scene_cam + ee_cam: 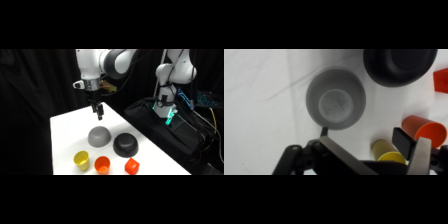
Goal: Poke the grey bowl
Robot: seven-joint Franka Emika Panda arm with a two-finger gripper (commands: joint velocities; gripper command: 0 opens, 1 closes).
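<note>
The grey bowl point(99, 136) lies dome-up near the middle of the white table, matte and smooth. My gripper point(98, 113) hangs straight down just above its far side, with a small gap between tip and dome. In the wrist view the grey bowl point(336, 99) fills the centre, directly ahead of the gripper's black linkage point(309, 157) at the bottom edge. Nothing is held.
A black bowl point(125, 145) sits dome-up right next to the grey one, on its right. Along the front edge stand a yellow cup point(82, 160), an orange cup point(102, 164) and a red block point(131, 165). A black bag point(165, 131) lies beyond the table's right edge.
</note>
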